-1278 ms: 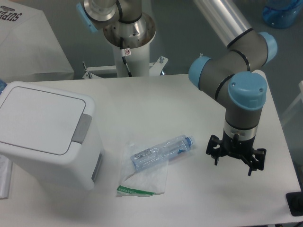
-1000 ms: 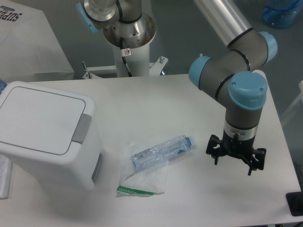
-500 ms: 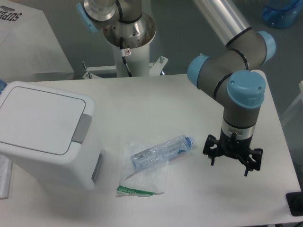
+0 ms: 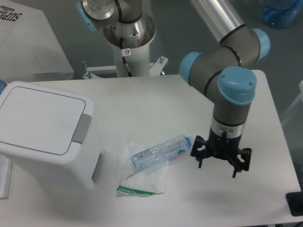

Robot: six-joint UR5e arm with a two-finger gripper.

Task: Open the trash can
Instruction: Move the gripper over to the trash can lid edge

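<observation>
The trash can (image 4: 47,142) is a boxy white bin standing at the left of the table, its flat lid (image 4: 40,118) down and closed. A grey push tab (image 4: 81,127) sits at the lid's right edge, and a grey panel (image 4: 98,166) shows on the side below it. My gripper (image 4: 217,168) hangs at the right of the table, far from the bin, pointing down. Its black fingers are spread open with nothing between them.
A crushed clear plastic bottle (image 4: 163,151) with a blue cap lies on a clear plastic bag (image 4: 144,177) between the bin and the gripper. The arm's white base post (image 4: 128,38) stands behind the table. A black block (image 4: 294,203) sits at the right front corner.
The arm and gripper have shifted left, closer to the bottle's cap end. The fingers stay spread. Bin, bottle and bag have not moved.
</observation>
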